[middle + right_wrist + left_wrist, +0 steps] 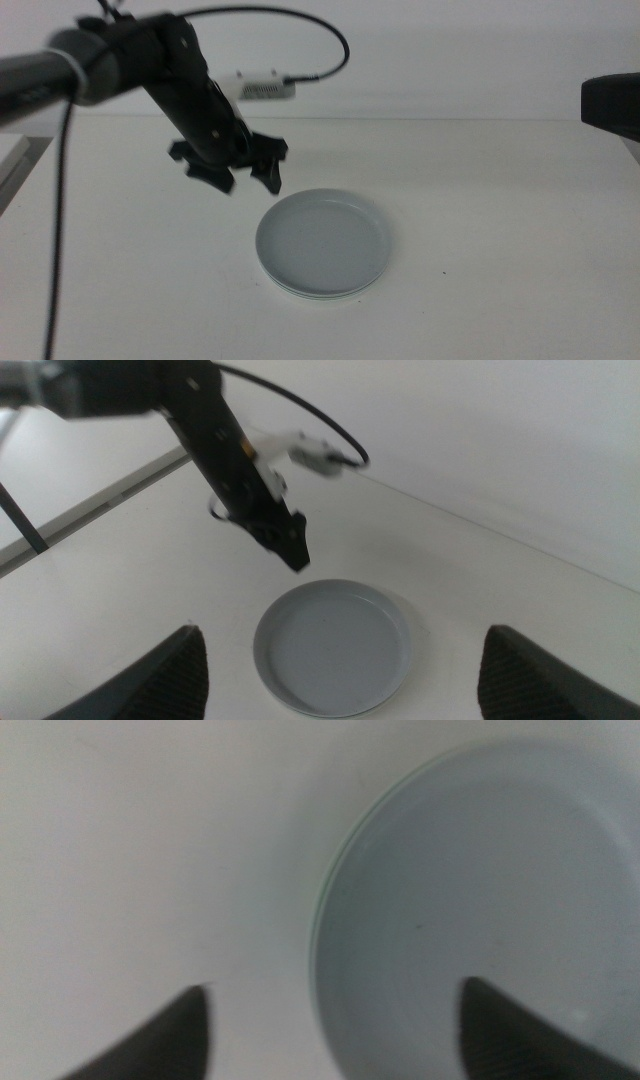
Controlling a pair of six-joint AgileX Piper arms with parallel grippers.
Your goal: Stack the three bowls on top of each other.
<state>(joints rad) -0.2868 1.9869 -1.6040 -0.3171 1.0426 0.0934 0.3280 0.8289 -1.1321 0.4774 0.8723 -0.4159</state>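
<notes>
The bowls stand as one stack at the table's middle. The pale grey-blue bowl (pixel 322 240) is on top. Under it only thin pale rims (pixel 300 292) of the lower bowls show, and a faint green edge (pixel 322 905) shows in the left wrist view. My left gripper (pixel 250 185) is open and empty. It hangs just above the stack's far-left rim and is apart from it (pixel 340 1030). It also shows in the right wrist view (pixel 285 535). My right gripper (pixel 345 690) is open and empty, high above the stack (pixel 332 648). Its arm (pixel 610 100) is at the right edge.
A small white box (pixel 265 88) with a black cable is mounted on my left arm. The table's left edge (pixel 20 165) shows beside the left arm.
</notes>
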